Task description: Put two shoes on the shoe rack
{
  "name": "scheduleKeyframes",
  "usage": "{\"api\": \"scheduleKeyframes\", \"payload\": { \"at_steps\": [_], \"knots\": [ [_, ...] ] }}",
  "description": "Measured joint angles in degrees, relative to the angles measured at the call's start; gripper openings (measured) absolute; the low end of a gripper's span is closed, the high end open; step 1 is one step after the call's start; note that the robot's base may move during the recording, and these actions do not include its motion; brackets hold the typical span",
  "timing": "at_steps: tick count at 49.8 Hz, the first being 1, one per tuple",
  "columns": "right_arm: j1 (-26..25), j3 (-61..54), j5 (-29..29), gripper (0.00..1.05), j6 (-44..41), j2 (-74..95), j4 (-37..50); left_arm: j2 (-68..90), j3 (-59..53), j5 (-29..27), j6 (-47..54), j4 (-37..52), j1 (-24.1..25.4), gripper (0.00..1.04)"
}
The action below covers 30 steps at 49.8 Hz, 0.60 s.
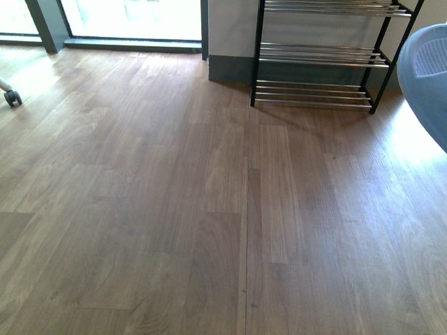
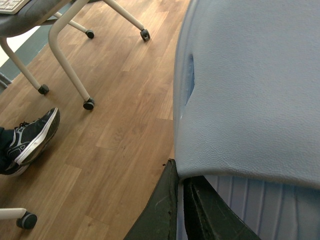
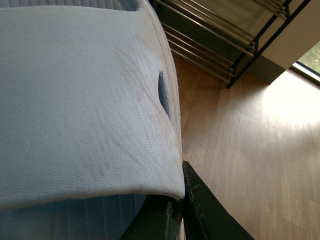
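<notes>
The shoe rack [image 1: 321, 63], a black frame with tiers of thin silver bars, stands against the far wall at the upper right of the front view. Only part of a pale blue slide [image 1: 429, 77] shows there, held in the air at the right edge. In the left wrist view my left gripper [image 2: 180, 200] is shut on the strap edge of a pale blue slide [image 2: 250, 90], above the wooden floor. My right gripper [image 3: 177, 210] is likewise shut on the strap edge of a pale blue slide [image 3: 80, 100], with the rack [image 3: 225, 45] just beyond it.
Chair legs on casters [image 2: 65, 65] and a person's black sneaker [image 2: 30, 137] are on the floor by my left arm. A caster [image 1: 12, 98] shows at the far left. A window [image 1: 133, 17] and a grey baseboard [image 1: 230, 68] run along the back.
</notes>
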Motion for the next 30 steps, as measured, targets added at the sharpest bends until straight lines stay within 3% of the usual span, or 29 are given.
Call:
{"api": "scheduleKeyframes", "payload": {
  "at_steps": [5,7,11,21,30],
  "knots": [
    [0.00,0.00,-0.02,0.02,0.00,0.00,0.00,-7.30,-3.30,-7.52,-2.16,-3.43,-5.84,0.02],
    [0.00,0.00,-0.02,0.02,0.00,0.00,0.00,-10.10,-5.38,-11.74,-1.64,-1.60,-8.41,0.02],
    [0.00,0.00,0.00,0.02,0.00,0.00,0.00,-12.85,-8.07,-15.13,-1.09,2.12,-10.10,0.02],
    [0.00,0.00,-0.02,0.02,0.00,0.00,0.00,-15.37,-12.98,-16.66,3.02,12.44,-9.27,0.02],
    [0.00,0.00,0.00,0.02,0.00,0.00,0.00,-15.50,-13.92,-16.94,4.22,13.75,-7.72,0.02]
  ]
}}
